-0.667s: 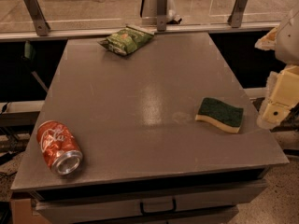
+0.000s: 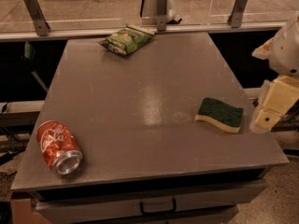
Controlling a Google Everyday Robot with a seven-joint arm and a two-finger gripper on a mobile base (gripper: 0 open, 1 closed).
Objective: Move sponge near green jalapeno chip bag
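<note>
Cream-coloured and blocky, the robot's gripper (image 2: 267, 117) hangs just off the right edge of a grey table (image 2: 140, 83), well above the level of the tabletop. It is fully open. It is not touching the sponge, but hangs higher up and to the right of it.

At the near edge, a drawer front with a dark handle (image 2: 158, 206) runs below the tabletop. On the near left corner, a red soda can (image 2: 60, 147) lies on its side, its silver top turned toward the camera.

Farther in and to the right, the sponge (image 2: 220, 114) lies flat near the table's right edge, dark green scrubbing face up, with its pale yellow foam showing along the wavy front side. A faint smudge marks the surface just to its left.

At the far edge, left of centre, the green jalapeno chip bag (image 2: 127, 40) lies crinkled, well apart from the sponge, with most of the tabletop between them. Beyond the table, a rail carried on slanted metal brackets (image 2: 36, 13) crosses the scene, with a pale floor behind it.
</note>
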